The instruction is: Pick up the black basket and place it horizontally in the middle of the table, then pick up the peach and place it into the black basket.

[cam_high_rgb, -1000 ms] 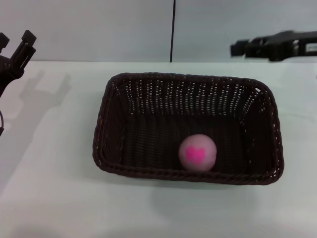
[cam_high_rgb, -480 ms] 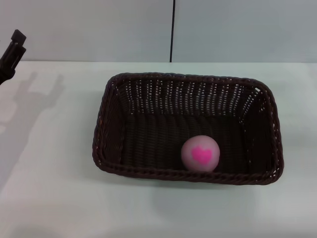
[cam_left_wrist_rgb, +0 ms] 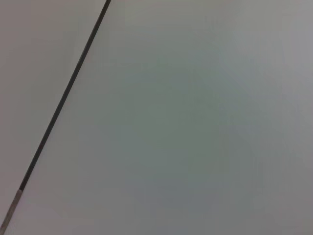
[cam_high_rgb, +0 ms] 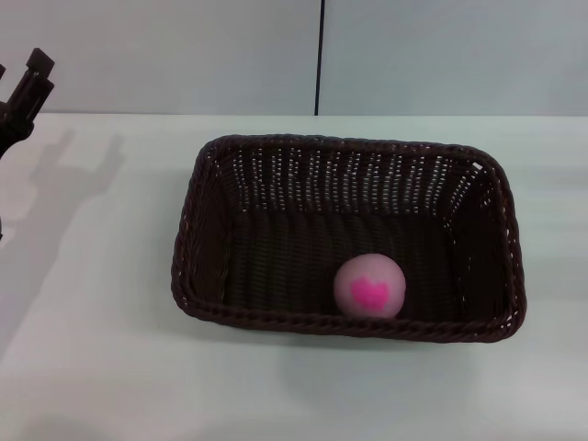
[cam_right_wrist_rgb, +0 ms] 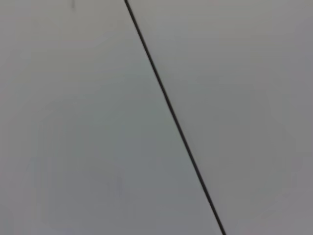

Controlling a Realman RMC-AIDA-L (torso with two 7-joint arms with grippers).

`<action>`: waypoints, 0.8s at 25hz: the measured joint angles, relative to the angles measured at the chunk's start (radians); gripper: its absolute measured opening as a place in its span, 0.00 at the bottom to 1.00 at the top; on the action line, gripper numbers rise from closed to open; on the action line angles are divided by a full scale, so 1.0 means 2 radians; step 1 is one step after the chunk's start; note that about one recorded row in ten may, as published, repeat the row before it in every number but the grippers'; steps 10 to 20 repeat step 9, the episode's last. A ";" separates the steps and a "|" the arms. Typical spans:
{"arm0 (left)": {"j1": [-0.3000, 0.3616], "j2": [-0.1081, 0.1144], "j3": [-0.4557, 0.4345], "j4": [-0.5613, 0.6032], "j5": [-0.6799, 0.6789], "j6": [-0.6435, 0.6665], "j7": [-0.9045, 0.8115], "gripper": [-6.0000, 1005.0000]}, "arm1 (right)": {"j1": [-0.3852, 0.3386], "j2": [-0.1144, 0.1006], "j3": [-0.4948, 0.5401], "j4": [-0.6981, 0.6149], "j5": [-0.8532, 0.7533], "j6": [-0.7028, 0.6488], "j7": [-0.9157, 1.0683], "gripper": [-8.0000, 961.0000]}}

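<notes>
Only the left gripper point(cam_high_rgb: 16, 81) was visible of the robot's body, at the left edge of the head view. It was matte black throughout. Two straight, bar-shaped fingers point(cam_high_rgb: 35, 78) with squared, blocky tips showed, with a gap between them; they joined a darker, bulkier base. A thin dark cable section appeared at the frame edge lower down. No markings, screws or labels could be made out. Neither wrist view showed any robot part.
</notes>
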 joint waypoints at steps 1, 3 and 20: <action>0.000 0.000 0.000 0.000 0.000 0.000 0.000 0.81 | 0.001 0.000 0.000 0.000 0.000 0.006 0.000 0.38; 0.000 -0.001 0.000 0.000 0.000 0.000 0.000 0.81 | 0.004 0.000 -0.001 0.000 0.000 0.017 -0.002 0.44; 0.000 -0.001 0.000 -0.008 0.000 0.002 0.000 0.81 | 0.009 0.002 0.001 0.006 0.001 0.023 -0.039 0.48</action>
